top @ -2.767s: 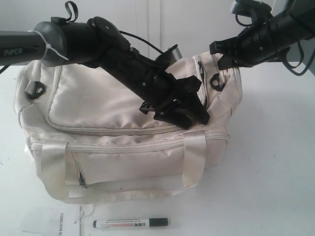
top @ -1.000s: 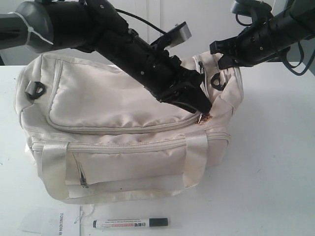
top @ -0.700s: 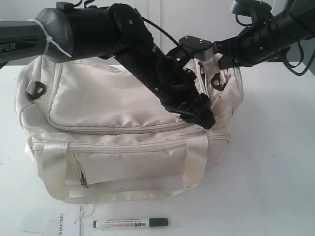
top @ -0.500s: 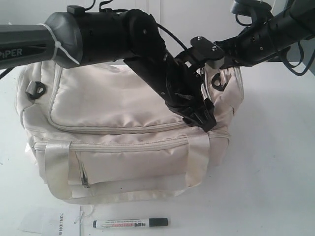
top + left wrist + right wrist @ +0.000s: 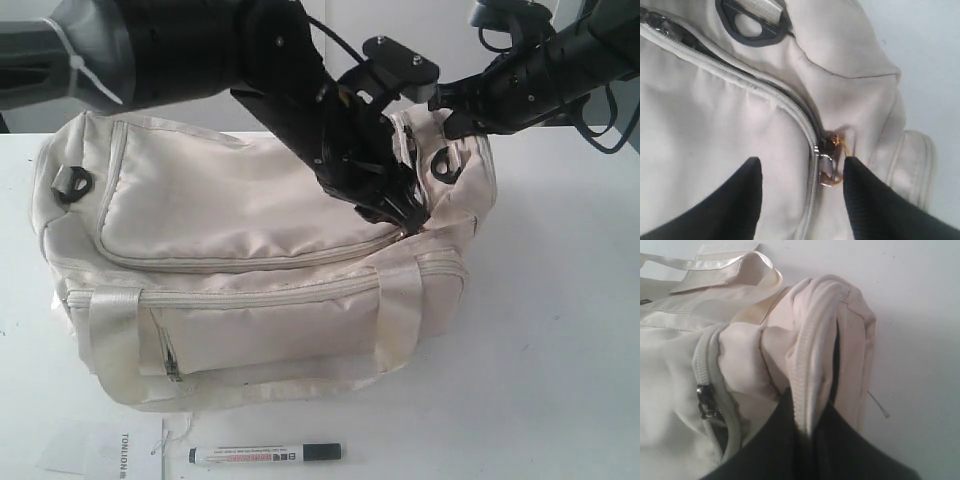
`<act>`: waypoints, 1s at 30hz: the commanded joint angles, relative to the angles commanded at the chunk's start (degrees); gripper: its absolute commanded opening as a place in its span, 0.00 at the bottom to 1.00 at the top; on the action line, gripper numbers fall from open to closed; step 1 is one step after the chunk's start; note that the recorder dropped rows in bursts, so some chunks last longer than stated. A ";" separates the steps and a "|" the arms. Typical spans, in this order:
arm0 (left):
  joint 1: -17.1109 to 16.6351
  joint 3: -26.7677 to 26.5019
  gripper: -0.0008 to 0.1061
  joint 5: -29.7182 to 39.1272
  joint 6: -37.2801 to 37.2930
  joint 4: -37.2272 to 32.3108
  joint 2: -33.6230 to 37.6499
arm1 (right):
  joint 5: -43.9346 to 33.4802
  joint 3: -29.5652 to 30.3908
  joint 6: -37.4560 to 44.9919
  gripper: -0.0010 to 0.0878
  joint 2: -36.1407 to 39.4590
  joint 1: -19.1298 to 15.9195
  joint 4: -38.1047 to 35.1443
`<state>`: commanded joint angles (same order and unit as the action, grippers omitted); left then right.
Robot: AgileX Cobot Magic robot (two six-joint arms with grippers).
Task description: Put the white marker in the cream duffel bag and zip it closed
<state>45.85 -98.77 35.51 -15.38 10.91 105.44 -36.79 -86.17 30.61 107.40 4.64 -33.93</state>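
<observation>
The cream duffel bag [image 5: 220,210] stands on the white table with its flap down. The white marker [image 5: 265,454] lies on the table in front of it, outside the bag. My left gripper [image 5: 412,212] is at the flap's right corner. In the left wrist view this gripper [image 5: 801,161] is open, and the metal zip pull [image 5: 827,167] lies between its fingers, nearer one of them. My right gripper [image 5: 455,112] sits at the bag's right end. There it [image 5: 810,415] is shut on a pinched fold of the bag's zip edge [image 5: 807,355].
A paper tag [image 5: 105,450] lies left of the marker near the table's front edge. Dark rings [image 5: 72,182] sit at the bag's ends, and one [image 5: 752,20] shows in the left wrist view. Webbing handles [image 5: 110,335] hang down the front. Bare table [image 5: 560,330] lies to the right.
My left arm turned its gripper at the zip pull at the right corner. The bag shifted a little. The right gripper kept its hold and place.
</observation>
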 joint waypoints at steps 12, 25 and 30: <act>1.57 0.00 0.56 0.77 -16.27 -1.42 5.18 | -0.47 0.00 0.11 0.01 0.00 0.00 0.00; 3.56 0.00 0.55 -0.95 -22.96 -1.39 6.16 | -0.02 0.00 0.25 0.01 0.00 0.00 0.00; 3.56 0.00 0.55 -0.91 -22.96 -2.69 6.96 | -0.02 0.00 0.25 0.01 0.00 0.00 0.00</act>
<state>49.41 -98.77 34.61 -38.34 8.22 112.41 -36.82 -86.17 30.86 107.40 4.64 -33.93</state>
